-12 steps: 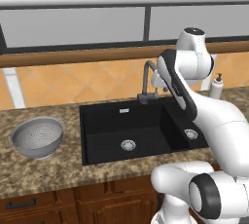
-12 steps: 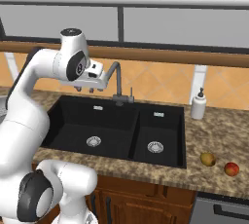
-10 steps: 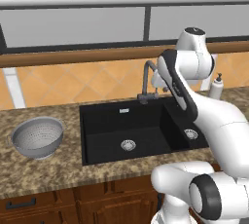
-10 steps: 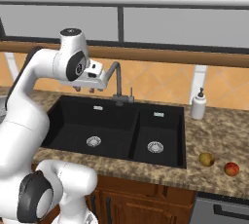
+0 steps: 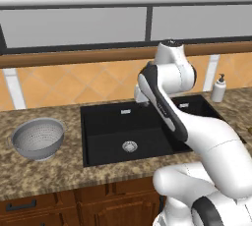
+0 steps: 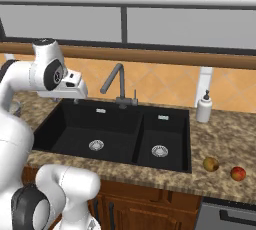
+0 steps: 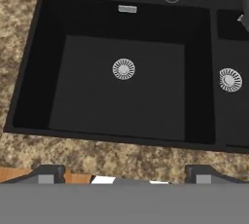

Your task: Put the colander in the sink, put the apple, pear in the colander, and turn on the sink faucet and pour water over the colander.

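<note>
The fingers (image 7: 124, 175) are wide open above the empty sink (image 7: 34, 67) while the colander (image 5: 38, 138) sits far left on the table (image 5: 54, 173), so reaching down into the sink won't knock it away.

The larger basin of the sink (image 7: 121, 82) lies bare from wall to wall, only its round drain (image 7: 123, 69) set flush in the floor, so there is free room straight down into it. The smaller basin (image 6: 162, 141) at 3 o'clock is bare too. At 12 o'clock of the larger basin the sink faucet (image 6: 116, 86) rises from the back rim, its spout slanting over the basin's rear; that is the one obstacle above the sink. The soap dispenser (image 6: 203, 108) stands on the table well off at the far right corner. The colander (image 5: 38, 138) sits on the table left of the sink, apart from its rim, with open table around it.
</note>
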### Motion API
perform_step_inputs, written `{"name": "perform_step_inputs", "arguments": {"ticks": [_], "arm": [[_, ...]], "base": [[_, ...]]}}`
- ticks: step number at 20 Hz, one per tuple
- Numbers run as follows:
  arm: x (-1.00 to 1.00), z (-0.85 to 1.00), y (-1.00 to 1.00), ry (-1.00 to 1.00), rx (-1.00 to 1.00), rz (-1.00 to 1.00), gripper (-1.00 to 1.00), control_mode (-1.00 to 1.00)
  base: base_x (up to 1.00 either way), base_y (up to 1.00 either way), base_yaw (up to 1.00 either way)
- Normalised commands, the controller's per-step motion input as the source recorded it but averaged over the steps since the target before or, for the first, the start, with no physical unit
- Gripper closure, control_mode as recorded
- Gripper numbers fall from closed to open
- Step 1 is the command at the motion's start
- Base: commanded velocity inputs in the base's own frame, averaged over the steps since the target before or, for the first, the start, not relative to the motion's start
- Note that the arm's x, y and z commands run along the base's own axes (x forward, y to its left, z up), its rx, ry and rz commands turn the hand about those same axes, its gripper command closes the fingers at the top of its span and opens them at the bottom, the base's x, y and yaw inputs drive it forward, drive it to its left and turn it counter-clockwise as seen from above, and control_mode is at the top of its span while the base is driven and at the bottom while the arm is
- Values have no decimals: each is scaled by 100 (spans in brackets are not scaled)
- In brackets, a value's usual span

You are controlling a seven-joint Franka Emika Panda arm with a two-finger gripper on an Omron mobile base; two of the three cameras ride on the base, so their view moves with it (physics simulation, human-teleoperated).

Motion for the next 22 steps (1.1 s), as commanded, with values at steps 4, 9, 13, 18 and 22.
{"name": "perform_step_inputs", "arguments": {"ticks": [4, 9, 13, 18, 22], "arm": [[0, -22, 100, 15, -5, 0, -100, -100], [0, -21, 100, 11, 0, 0, -100, -100], [3, -31, 97, 8, 0, 0, -100, -100], [0, -37, 81, 5, 0, 0, -100, -100], [0, -34, 74, 0, 0, 0, -100, -100]], "base": [[0, 0, 0], [0, 0, 0], [0, 0, 0], [0, 0, 0], [0, 0, 0]]}}
